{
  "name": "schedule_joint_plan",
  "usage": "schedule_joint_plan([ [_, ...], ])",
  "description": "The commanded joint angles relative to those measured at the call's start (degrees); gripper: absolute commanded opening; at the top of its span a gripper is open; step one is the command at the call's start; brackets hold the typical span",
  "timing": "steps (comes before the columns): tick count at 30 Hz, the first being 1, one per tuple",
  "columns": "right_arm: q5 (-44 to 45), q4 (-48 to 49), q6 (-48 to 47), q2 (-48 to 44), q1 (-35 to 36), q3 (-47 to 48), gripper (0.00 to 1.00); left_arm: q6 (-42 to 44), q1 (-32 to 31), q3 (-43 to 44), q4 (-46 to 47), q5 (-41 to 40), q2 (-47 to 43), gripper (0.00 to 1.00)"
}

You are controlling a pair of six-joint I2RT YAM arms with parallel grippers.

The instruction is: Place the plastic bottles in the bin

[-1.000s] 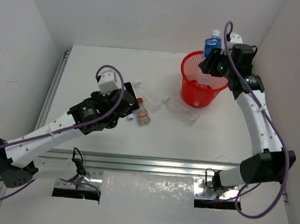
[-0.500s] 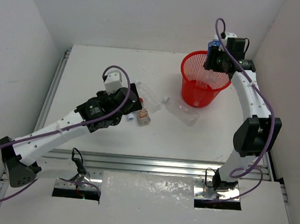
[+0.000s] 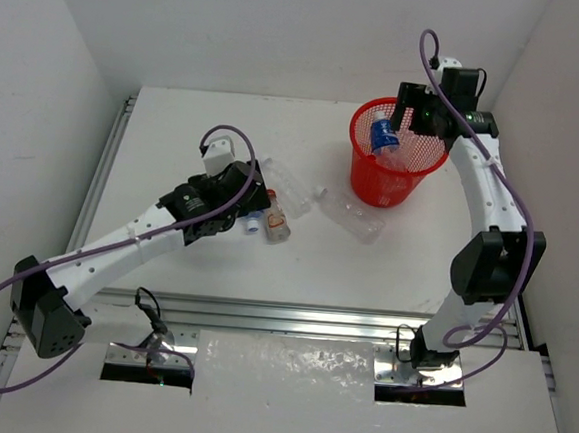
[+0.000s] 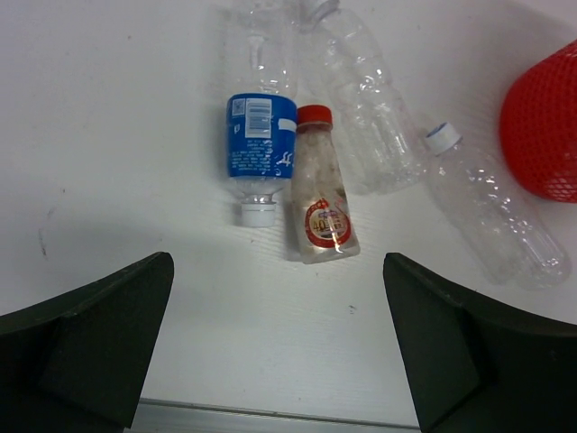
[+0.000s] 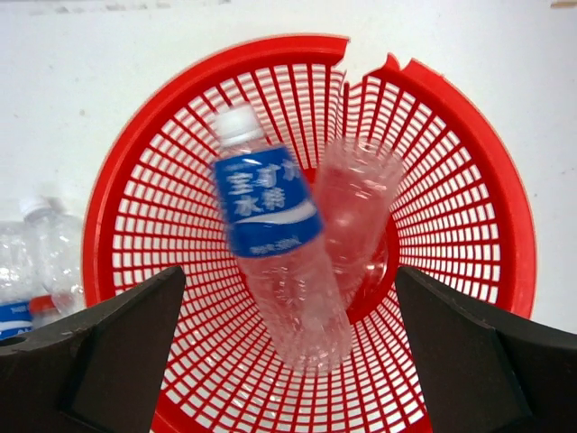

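Note:
The red mesh bin [image 3: 374, 183] stands at the back right. My right gripper [image 3: 415, 114] hangs open just above its rim [image 5: 135, 162]. A blue-labelled bottle [image 5: 268, 216] lies tilted inside the bin, free of the fingers, beside a clear unlabelled bottle [image 5: 356, 203]. My left gripper [image 4: 278, 307] is open over the table, just short of a red-capped bottle [image 4: 320, 203] and a blue-labelled bottle [image 4: 261, 135] that lie side by side. Two clear bottles [image 4: 370, 99] [image 4: 491, 212] lie further right, towards the bin [image 4: 545, 126].
White walls close in the table on the left, back and right. A metal rail [image 3: 292, 315] runs along the near edge. The loose bottles [image 3: 290, 184] [image 3: 352, 214] lie in a row between my left gripper [image 3: 252, 188] and the bin.
My right gripper has opened and let go of the blue-labelled bottle, which has dropped into the bin. The left arm has crept a little toward the bottles on the table.

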Motion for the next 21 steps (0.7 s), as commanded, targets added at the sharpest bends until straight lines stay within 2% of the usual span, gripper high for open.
schedule_joint_plan([
  [1, 0.25, -0.69, 1.28, -4.06, 0.44, 3.16, 0.99, 0.23, 1.54, -1.38, 3.53, 2.41, 0.65, 1.0],
  [4, -1.07, -1.39, 2.61, -8.54, 2.46, 1.84, 0.99, -0.3, 4.09, -2.0, 5.28, 4.25, 2.13, 1.0],
  [8, -0.02, -4.03, 2.09, -15.47, 11.57, -1.75, 0.99, -0.65, 8.83, -0.77, 6.17, 7.24, 7.66, 1.0],
  [10, 0.51, -3.77, 2.69, -20.99, 16.5, -7.19, 0.99, -0.3, 11.2, 0.11, 7.4, 9.17, 10.04, 1.0],
  [13, -2.21, -1.49, 5.14, -28.02, 20.11, -16.68, 0.99, 1.45, 14.36, 2.56, 8.45, 12.69, 16.1, 1.0],
  [17, -6.43, 2.46, 6.91, -34.63, 22.24, -29.5, 0.99, 6.46, 16.05, 6.87, 10.65, 15.51, 24.79, 0.98],
  [21, -8.98, 3.62, 7.18, -37.02, 23.12, -35.42, 0.99, 8.31, 17.45, 10.56, 12.23, 18.05, 29.38, 0.98],
])
